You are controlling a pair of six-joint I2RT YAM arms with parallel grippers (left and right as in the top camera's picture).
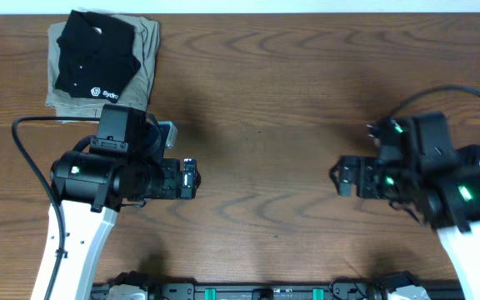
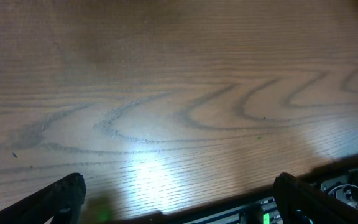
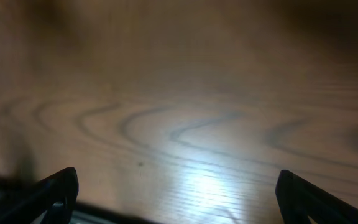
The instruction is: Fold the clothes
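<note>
1. The left claw (image 1: 192, 179) is released. In its wrist view the two dark fingers (image 2: 61, 198) sit at the bottom corners, with wood grain, a patch of glare and the table's edge with equipment beyond it showing between them.
2. The right claw (image 1: 341, 177) is released as well. Its wrist view shows its own dark tips spread just as wide over blurred wood.
3. In the overhead view the two claws face each other across the middle of the table (image 1: 265, 100), well apart. The left one points to the right and the right one points to the left.
4. The black garment (image 1: 97, 57) lies folded at the far left corner of the table. It is beyond the left arm's dark wrist housing (image 1: 123, 133), well apart from the left claw's tips and farther again from the right claw.
5. A small white logo (image 1: 105, 90) with lettering shows near the garment's near edge.
6. The black garment rests on a folded olive-khaki garment (image 1: 147, 50), which shows along its right side and near edge.
7. A black cable (image 1: 25, 158) loops out to the left of the left arm.
</note>
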